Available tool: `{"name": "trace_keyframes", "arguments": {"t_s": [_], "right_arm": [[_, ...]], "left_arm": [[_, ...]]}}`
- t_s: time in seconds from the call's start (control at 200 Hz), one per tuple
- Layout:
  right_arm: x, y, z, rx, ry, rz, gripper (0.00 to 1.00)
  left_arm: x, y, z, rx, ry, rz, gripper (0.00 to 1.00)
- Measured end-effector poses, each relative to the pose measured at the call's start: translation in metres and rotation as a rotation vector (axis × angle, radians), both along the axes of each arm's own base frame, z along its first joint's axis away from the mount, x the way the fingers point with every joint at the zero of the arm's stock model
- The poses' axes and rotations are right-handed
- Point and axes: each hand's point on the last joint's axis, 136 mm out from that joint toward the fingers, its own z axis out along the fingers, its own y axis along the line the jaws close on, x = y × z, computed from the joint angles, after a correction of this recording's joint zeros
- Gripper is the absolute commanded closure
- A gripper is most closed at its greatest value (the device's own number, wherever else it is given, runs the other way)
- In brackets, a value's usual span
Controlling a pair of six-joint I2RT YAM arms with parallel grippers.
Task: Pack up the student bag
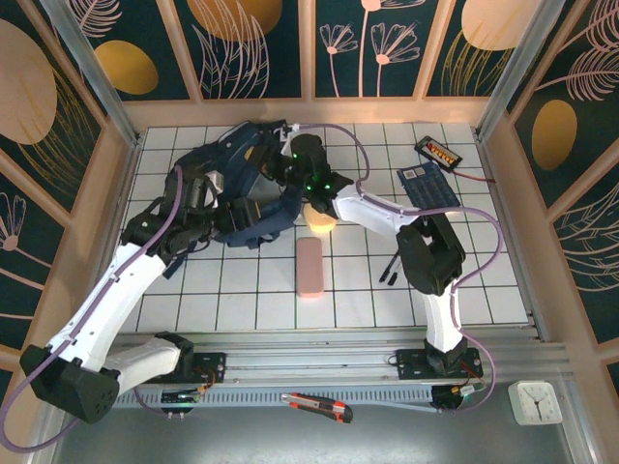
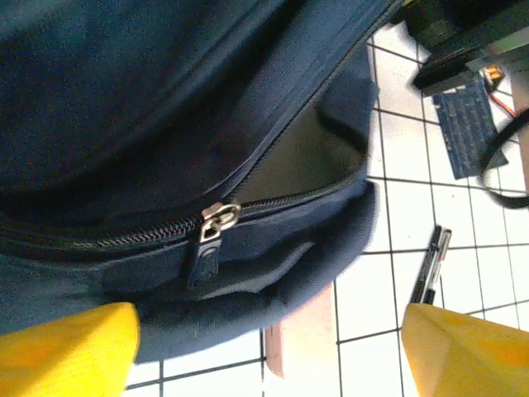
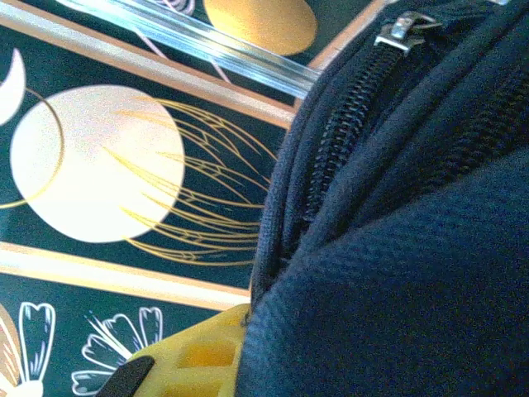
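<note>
Top cam gives the layout, nearest first. A red-black cutter point(image 1: 319, 407) lies on the grey ledge in front of the arm bases, w/ a small white clock point(image 1: 535, 401) at the near right corner. Further in, on the tiled table point(image 1: 242, 290), a pink case point(image 1: 309, 266) lies mid-table. Two pens point(image 1: 392, 266) lie right of it, beside the right arm. Behind the case sits a pale yellow round thing point(image 1: 321, 218), close against that arm. The bag point(image 1: 247, 145) lies back-left of centre; both arms reach onto it and cover much of its middle. To its right are a blue calculator point(image 1: 428, 184) and, further back, a small black gadget point(image 1: 437, 150) w/ an orange strip.

Left wrist cam gives the close detail: the bag's zip is part open, w/ a metal zip pull point(image 2: 216, 219) at the closed end and light lining in the gap. The left gripper point(image 2: 264, 351) hangs at the bag's edge, yellow fingers point(image 2: 70, 351) wide apart, gripping nothing.

Right wrist cam has bag cloth up close, a closed zip w/ its slider point(image 3: 401, 29), and the patterned wall panel point(image 3: 99, 174) behind. One yellow finger point(image 3: 194, 364) of the right gripper point(image 1: 293, 159) shows w/ cloth over it; can't tell if it's pinched together.
</note>
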Motion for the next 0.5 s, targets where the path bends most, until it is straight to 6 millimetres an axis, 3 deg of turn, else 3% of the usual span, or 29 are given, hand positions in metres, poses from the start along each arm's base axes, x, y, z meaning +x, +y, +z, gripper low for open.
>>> {"name": "trace_keyframes", "arguments": {"t_s": [0.145,0.315,0.495], "right_arm": [[0.001,0.004,0.022,0.001,-0.025,-0.011,1.0],[0.005,0.008,0.023,-0.003,-0.026,-0.014,1.0],[0.007,0.009,0.022,-0.008,-0.021,-0.017,1.0]], "left_arm": [[0.006,0.004,-0.01,0.045,0.023,0.013,0.37],[0.012,0.011,-0.007,0.095,0.026,0.042,0.45],[0.02,0.013,-0.006,0.122,0.028,0.058,0.46]]}}
